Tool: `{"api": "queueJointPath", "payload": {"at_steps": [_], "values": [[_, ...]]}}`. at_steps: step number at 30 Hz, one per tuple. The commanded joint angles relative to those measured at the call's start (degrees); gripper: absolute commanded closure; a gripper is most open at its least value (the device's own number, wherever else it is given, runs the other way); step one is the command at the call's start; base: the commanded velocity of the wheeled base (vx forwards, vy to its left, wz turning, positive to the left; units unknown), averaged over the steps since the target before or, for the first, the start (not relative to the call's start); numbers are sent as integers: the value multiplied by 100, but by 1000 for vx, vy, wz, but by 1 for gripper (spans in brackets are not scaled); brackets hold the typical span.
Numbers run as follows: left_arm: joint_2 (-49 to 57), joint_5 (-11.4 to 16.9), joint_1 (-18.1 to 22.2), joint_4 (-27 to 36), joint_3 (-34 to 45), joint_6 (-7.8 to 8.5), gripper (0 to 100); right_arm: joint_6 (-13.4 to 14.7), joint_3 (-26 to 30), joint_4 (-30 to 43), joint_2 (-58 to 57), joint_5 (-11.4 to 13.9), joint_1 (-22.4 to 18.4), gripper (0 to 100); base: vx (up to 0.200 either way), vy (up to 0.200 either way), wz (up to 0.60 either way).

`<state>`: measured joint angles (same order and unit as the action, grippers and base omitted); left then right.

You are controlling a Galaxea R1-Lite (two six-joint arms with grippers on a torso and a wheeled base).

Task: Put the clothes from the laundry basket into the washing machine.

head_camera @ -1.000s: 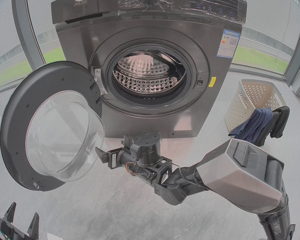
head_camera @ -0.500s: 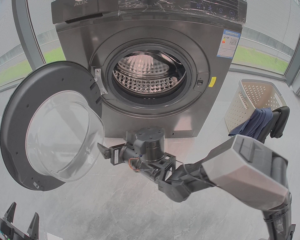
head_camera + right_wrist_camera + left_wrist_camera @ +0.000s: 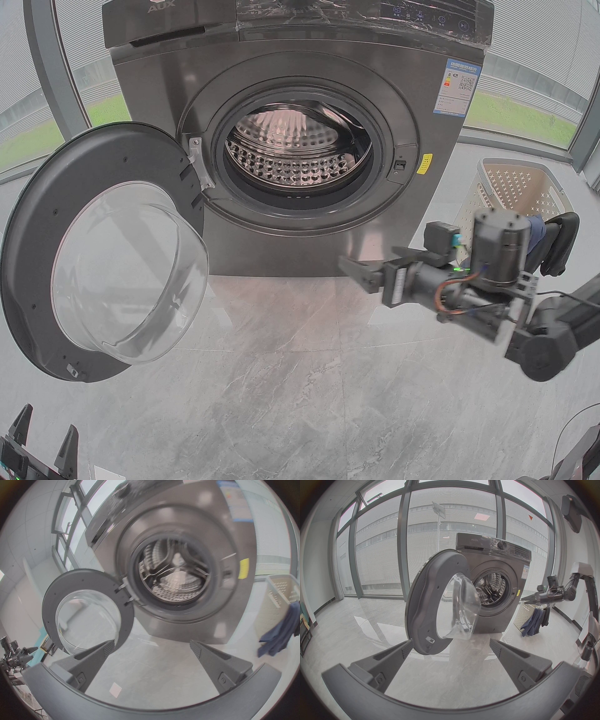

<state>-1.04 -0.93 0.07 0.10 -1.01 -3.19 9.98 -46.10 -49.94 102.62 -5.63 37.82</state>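
The washing machine stands with its round door swung out to the left, and its steel drum has no clothes in it. A white laundry basket sits on the floor right of the machine, with a blue garment and a black garment draped over its rim. My right gripper hangs open and holds nothing, in front of the machine's lower right corner and left of the basket. My left gripper is low at the near left, open and holding nothing.
Grey stone floor lies bare between me and the machine. The open door juts into the space on the left. Tall windows run behind the machine.
My right arm has swung from beside the door glass to the right, so its gripper now sits near the basket. The left gripper, door and clothes have not moved.
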Motion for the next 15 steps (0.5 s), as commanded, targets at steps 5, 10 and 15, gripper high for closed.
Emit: {"api": "queueJointPath", "payload": {"at_steps": [5, 10, 15], "values": [[77, -4, 1, -1, 84, -6, 0, -559, 4408, 55, -5621, 89, -2718, 0, 0, 0, 0], [77, -4, 1, -1, 92, -6, 0, -533, 4610, 749, -6896, 89, -2955, 0, 0, 0, 0], [77, -4, 1, -1, 84, -15, 0, -577, 4610, 2340, -8381, 212, -3184, 0, 0, 0, 0]]}}
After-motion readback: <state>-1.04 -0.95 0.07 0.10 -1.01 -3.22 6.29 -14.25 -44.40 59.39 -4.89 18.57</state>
